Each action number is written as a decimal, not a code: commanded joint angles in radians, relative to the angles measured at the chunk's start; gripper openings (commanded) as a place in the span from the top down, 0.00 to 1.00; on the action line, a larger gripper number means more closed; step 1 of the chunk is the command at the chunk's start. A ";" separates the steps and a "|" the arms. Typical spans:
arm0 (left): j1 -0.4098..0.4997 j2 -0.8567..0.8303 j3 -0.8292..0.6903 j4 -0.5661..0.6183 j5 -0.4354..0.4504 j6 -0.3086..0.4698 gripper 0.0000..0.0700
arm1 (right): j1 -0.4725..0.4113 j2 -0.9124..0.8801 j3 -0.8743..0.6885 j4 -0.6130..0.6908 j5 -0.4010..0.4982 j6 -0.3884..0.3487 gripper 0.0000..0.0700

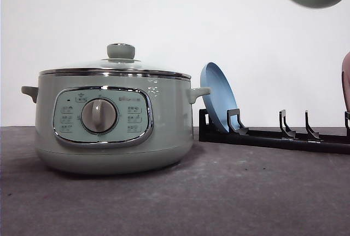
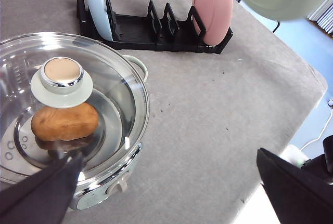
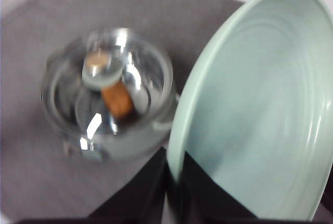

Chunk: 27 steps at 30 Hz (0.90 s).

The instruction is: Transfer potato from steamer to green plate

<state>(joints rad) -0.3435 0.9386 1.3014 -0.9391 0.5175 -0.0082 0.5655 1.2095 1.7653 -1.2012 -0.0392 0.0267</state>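
The right end effector (image 3: 174, 182) clamps the green plate (image 3: 260, 109) by its rim to the right of the lidded steamer (image 1: 112, 121); the left end effector (image 2: 166, 182) gapes empty above the table.

The right gripper (image 3: 174, 182) pinches the rim of the green plate (image 3: 260, 109). Beyond it, the potato (image 3: 117, 100) lies inside the lidded steamer (image 3: 112, 96)

Potato (image 2: 64, 122) inside lidded steamer (image 1: 112, 121), green plate (image 3: 260, 109) aloft
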 commanded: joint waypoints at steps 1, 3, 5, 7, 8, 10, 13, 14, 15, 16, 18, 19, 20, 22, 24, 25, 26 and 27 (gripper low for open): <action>-0.005 0.010 0.021 0.008 0.003 0.021 0.00 | 0.063 -0.008 0.023 -0.011 0.047 -0.054 0.99; -0.005 0.010 0.021 0.010 0.003 0.021 0.00 | 0.138 -0.022 0.013 -0.043 0.102 -0.067 0.99; -0.005 0.010 0.021 0.014 0.003 0.022 0.00 | 0.211 -0.027 -0.003 -0.066 0.150 -0.066 0.99; -0.005 0.010 0.021 0.018 0.003 0.023 0.00 | 0.277 -0.028 -0.031 -0.085 0.197 -0.064 0.99; -0.005 0.010 0.021 0.020 0.003 0.023 0.00 | 0.308 -0.028 -0.052 -0.091 0.219 -0.061 0.99; -0.005 0.010 0.021 0.020 0.003 0.023 0.00 | 0.365 -0.028 -0.103 -0.094 0.258 -0.048 0.99; -0.005 0.010 0.021 0.017 0.003 0.023 0.00 | 0.444 -0.028 -0.202 -0.093 0.314 -0.001 0.99; -0.005 0.010 0.021 0.015 0.003 0.023 0.00 | 0.467 -0.028 -0.239 -0.090 0.342 0.020 0.99; -0.005 0.010 0.021 0.013 0.003 0.023 0.00 | 0.489 -0.028 -0.275 -0.088 0.371 0.041 0.99; -0.005 0.010 0.021 0.011 0.003 0.023 0.00 | 0.506 -0.028 -0.308 -0.086 0.398 0.061 0.99; -0.005 0.010 0.021 0.006 0.003 0.023 0.00 | 0.536 -0.028 -0.371 -0.082 0.432 0.095 0.99; -0.005 0.010 0.021 0.003 0.003 0.023 0.00 | 0.549 -0.028 -0.404 -0.075 0.436 0.111 0.99; -0.005 0.010 0.021 -0.001 0.003 0.023 0.00 | 0.562 -0.028 -0.436 -0.063 0.437 0.122 0.99; -0.005 0.010 0.021 -0.011 0.003 0.023 0.00 | 0.588 -0.028 -0.502 -0.031 0.436 0.145 0.99; -0.005 0.010 0.021 -0.016 0.003 0.023 0.00 | 0.614 -0.028 -0.569 0.008 0.436 0.162 0.99; -0.005 0.010 0.021 -0.017 0.003 0.023 0.00 | 0.626 -0.028 -0.607 0.033 0.437 0.174 0.99; -0.005 0.010 0.021 -0.016 0.003 0.023 0.00 | 0.634 -0.027 -0.641 0.059 0.437 0.183 0.99; -0.005 0.010 0.021 -0.016 0.003 0.023 0.00 | 0.641 -0.027 -0.674 0.086 0.437 0.192 0.99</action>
<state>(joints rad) -0.3435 0.9405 1.3014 -0.9627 0.5175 0.0024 1.1911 1.1736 1.0958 -1.1344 0.3889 0.1813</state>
